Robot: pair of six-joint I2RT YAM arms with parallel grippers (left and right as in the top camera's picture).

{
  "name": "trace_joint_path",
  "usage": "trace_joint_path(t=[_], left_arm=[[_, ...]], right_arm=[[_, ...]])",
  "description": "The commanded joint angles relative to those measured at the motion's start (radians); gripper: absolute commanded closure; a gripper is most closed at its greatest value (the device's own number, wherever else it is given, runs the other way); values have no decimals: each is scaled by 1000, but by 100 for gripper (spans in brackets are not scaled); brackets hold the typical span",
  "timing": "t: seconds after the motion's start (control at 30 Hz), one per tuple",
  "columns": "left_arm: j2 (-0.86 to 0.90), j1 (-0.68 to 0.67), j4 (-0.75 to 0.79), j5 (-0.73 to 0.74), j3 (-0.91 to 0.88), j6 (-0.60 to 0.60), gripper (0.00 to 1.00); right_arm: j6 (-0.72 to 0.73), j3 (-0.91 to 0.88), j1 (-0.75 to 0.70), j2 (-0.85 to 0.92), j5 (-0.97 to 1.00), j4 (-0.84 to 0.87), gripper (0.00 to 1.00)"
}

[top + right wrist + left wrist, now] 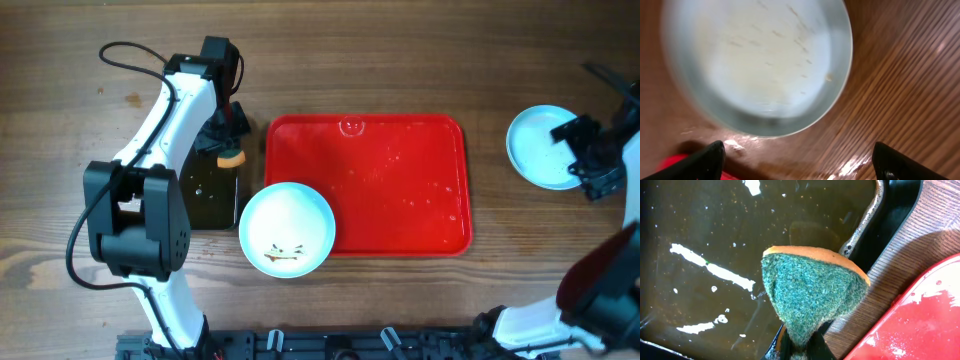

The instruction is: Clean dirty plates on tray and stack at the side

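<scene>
While the smeared plate [287,230] sits across the tray's [400,130] near-left corner, overhanging its rim, it lies just nearward and right of the left end effector [801,345], the closer arm, which is clenched on a green sponge [812,292] above the black pan [700,230]. Farther off, by the worktop's [400,60] right edge, the right end effector [582,158] hangs spread and empty over a second plate [530,150].
</scene>
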Motion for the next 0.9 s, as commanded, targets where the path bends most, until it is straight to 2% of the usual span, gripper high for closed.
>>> trace_joint_path(t=[0.0, 0.03, 0.07, 0.17, 0.2, 0.23, 0.27, 0.3, 0.33, 0.37, 0.4, 0.43, 0.47, 0.53, 0.57, 0.6, 0.63, 0.67, 0.77, 0.87], left_arm=[[7, 1, 1, 19, -5, -9, 96], [7, 1, 5, 19, -5, -2, 96], [7, 3, 13, 17, -5, 3, 96], [13, 11, 34, 11, -6, 5, 96], [21, 18, 37, 11, -6, 5, 96], [34, 23, 34, 11, -6, 5, 96], [44, 26, 26, 11, -6, 6, 96], [51, 28, 18, 11, -7, 6, 96], [53, 28, 15, 10, -10, 6, 96], [54, 30, 23, 10, -18, 6, 96], [54, 36, 32, 10, -27, 6, 96], [55, 48, 46, 10, -40, 5, 96], [55, 61, 53, 11, -52, 5, 96], [55, 80, 57, 11, -67, 5, 96], [55, 88, 56, 11, -72, 6, 96], [55, 96, 52, 11, -74, 8, 96], [55, 97, 52, 11, -74, 21, 96], [55, 97, 53, 11, -74, 21, 96], [55, 97, 53, 11, -74, 21, 96], [55, 97, 53, 11, -74, 21, 96]], right_arm=[[-74, 71, 45, -154, -137, -21, 69], [-74, 71, 75, -181, -200, -38, 83], [-75, 71, 115, -193, -251, -58, 90], [-125, 66, 278, -180, -319, -73, 92], [-127, 63, 349, -167, -319, -72, 84], [-127, 61, 423, -150, -319, -72, 67], [-128, 61, 490, -129, -319, -72, 62], [-126, 61, 537, -112, -319, -71, 84], [-123, 61, 599, -89, -319, -69, 95], [-123, 61, 648, -66, -320, -69, 89], [-123, 61, 697, -41, -335, -69, 63], [-123, 50, 738, -17, -363, -69, 48], [-119, 37, 765, 4, -370, -72, 46], [-97, 9, 796, 45, -376, -85, 20], [-98, -11, 805, 64, -389, -79, 15], [-98, -42, 811, 85, -408, -62, 16], [-97, -75, 814, 101, -428, -39, 29], [-97, -115, 814, 109, -461, -9, 34], [-97, -240, 814, 116, -500, 68, 29], [-103, -346, 826, 116, -544, 144, 30]])
